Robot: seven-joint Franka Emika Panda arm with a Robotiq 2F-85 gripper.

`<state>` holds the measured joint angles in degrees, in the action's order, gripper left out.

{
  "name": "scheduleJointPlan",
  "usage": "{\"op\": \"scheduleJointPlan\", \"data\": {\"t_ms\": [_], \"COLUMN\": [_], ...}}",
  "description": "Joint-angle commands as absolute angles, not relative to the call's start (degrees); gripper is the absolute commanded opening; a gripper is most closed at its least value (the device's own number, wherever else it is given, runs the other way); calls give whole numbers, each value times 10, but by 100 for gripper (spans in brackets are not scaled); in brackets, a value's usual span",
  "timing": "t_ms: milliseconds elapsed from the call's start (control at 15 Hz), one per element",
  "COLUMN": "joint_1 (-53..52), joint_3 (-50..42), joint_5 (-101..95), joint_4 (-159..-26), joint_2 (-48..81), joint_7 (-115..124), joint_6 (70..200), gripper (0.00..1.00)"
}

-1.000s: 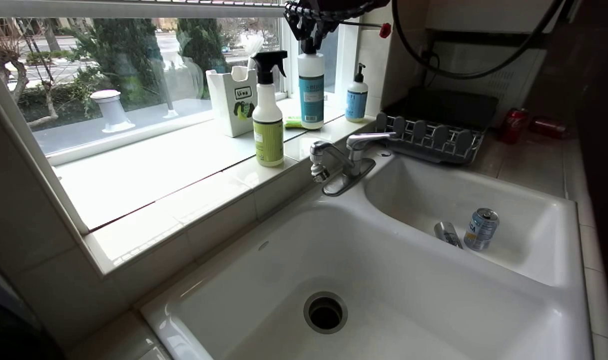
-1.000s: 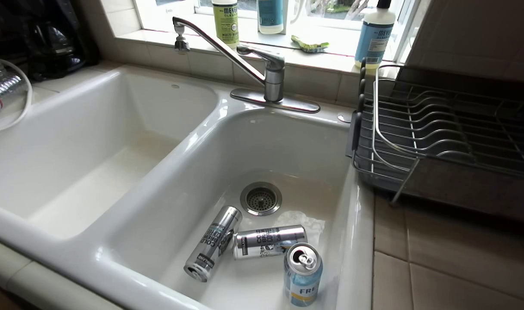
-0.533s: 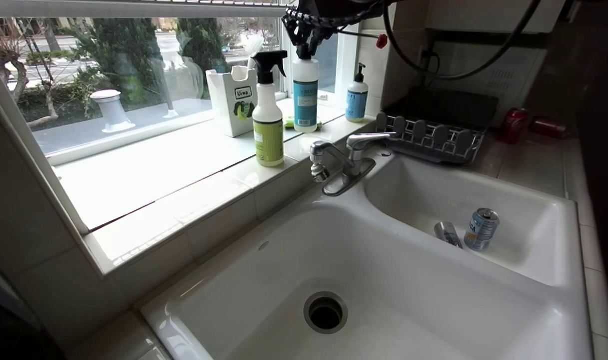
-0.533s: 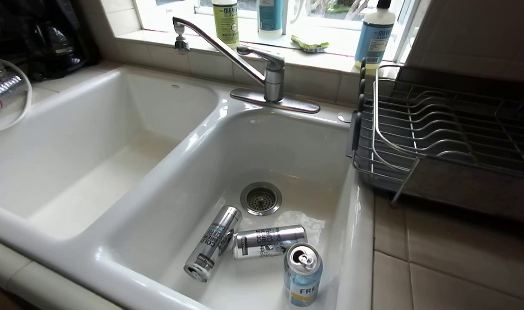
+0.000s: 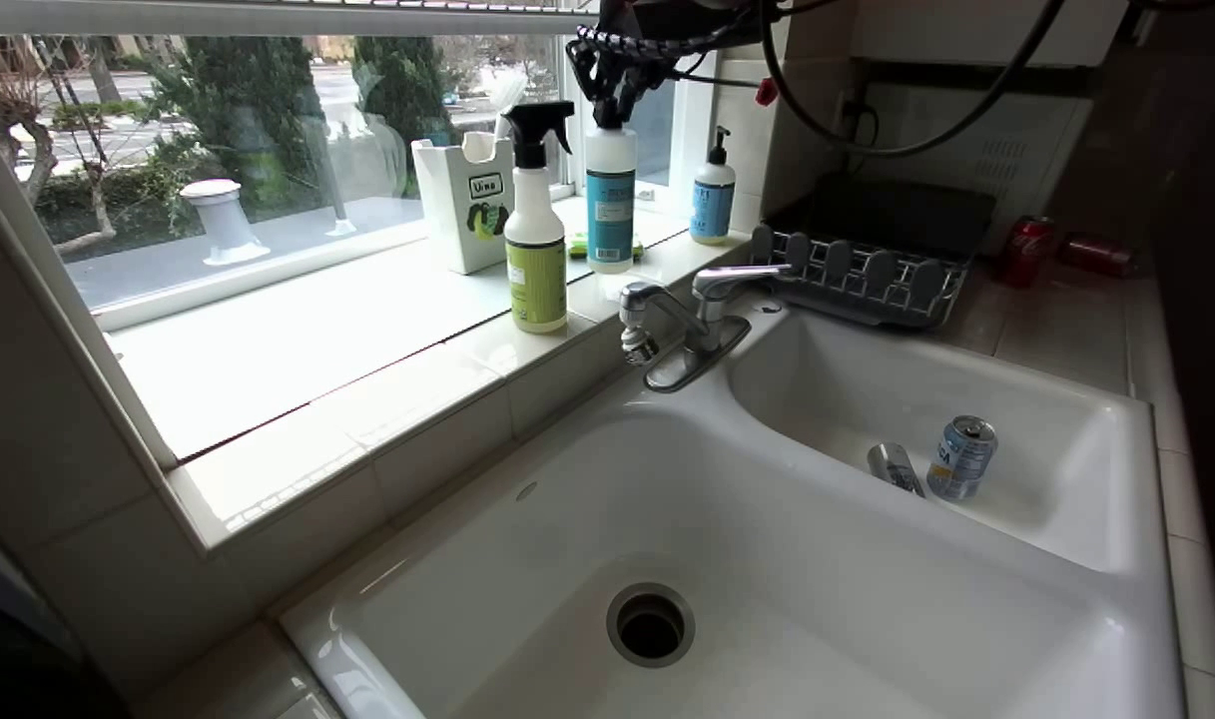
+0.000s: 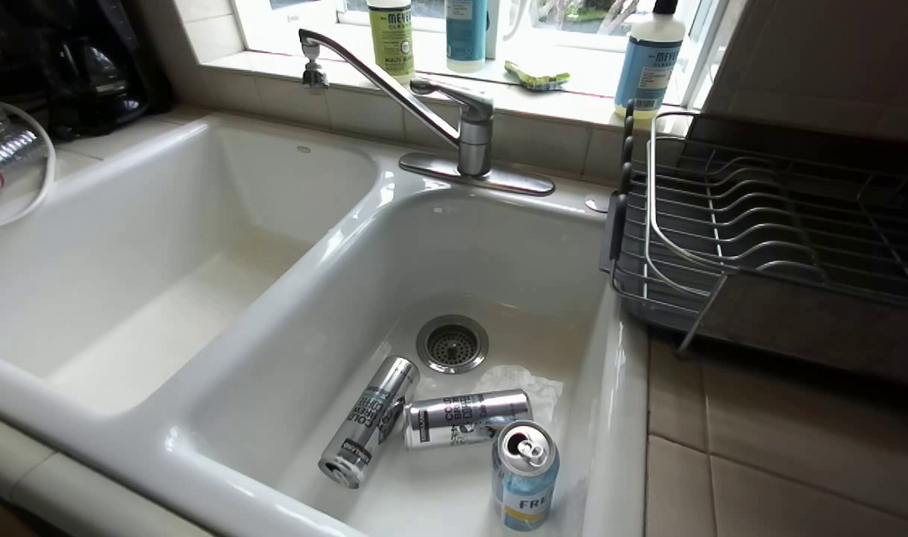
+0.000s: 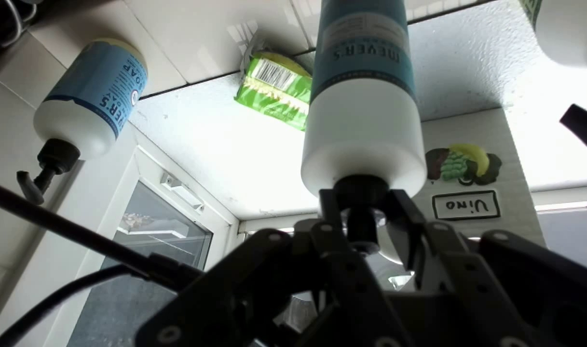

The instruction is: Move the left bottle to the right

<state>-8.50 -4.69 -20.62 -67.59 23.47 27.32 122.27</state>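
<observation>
The left bottle (image 5: 610, 215), tall with a white body and teal-blue label, is upright over the window sill, right of the yellow-green spray bottle (image 5: 538, 280). Its lower part shows in an exterior view (image 6: 466, 33), and it fills the middle of the wrist view (image 7: 365, 62), which stands upside down. My gripper (image 5: 609, 112) is above it, its fingers closed on the black cap; they also show in the wrist view (image 7: 363, 200). I cannot tell whether the bottle's base touches the sill. The smaller blue pump bottle (image 5: 712, 205) stands farther right on the sill.
A green packet (image 7: 279, 89) lies on the sill behind the held bottle. A white Vino box (image 5: 464, 210) stands by the window. The faucet (image 5: 702, 330) rises in front of the sill. A dish rack (image 6: 759, 209) is at the right. Several cans (image 6: 524, 477) are in the sink.
My gripper has come down with the teal bottle in it, and the bottle has shifted slightly left and toward the sill's front edge. The other things have not moved.
</observation>
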Motion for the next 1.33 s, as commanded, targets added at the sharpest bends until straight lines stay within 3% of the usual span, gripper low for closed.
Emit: {"op": "scheduleJointPlan", "data": {"t_ms": [0, 133, 200, 1133, 1200, 1267], "joint_1": [-85, -85, -85, -82, -81, -82], "joint_3": [-47, -47, -47, -52, -52, -52], "joint_5": [-206, -206, -206, -216, -215, -217], "joint_4": [-676, -676, -676, -756, -760, -762], "joint_2": [235, 235, 235, 216, 215, 212], "joint_7": [273, 273, 273, 279, 280, 279], "joint_6": [1223, 1223, 1223, 1287, 1292, 1293], "gripper": [30, 30, 8, 8, 22, 55]}}
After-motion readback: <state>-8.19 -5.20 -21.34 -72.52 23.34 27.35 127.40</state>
